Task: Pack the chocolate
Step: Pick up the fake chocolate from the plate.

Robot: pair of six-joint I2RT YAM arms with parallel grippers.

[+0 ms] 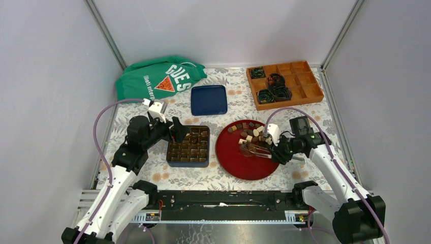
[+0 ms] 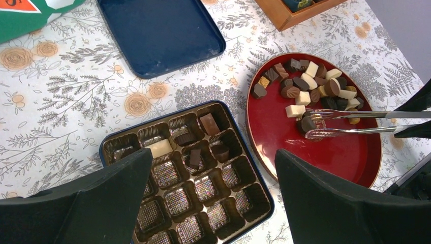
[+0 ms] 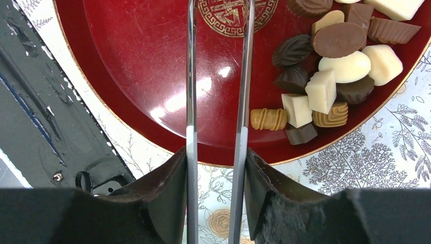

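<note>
Right end effector (image 3: 216, 165) clamps tongs (image 3: 191, 147); tips cut off beside chocolate (image 3: 321, 91).

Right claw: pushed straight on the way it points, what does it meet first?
Probably the dark chocolate piece at the tips of its tongs, on the red plate; their height above it is unclear.

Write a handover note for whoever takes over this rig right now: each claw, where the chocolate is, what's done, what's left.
Left claw: open, empty, over the box.
Right claw: shut on the tongs, tips at the pile's edge on the red plate.
Chocolate: mostly on the plate; about five pieces sit in the box's cells.
Done: a few packed.
Left: move the rest across; most cells are empty.
</note>
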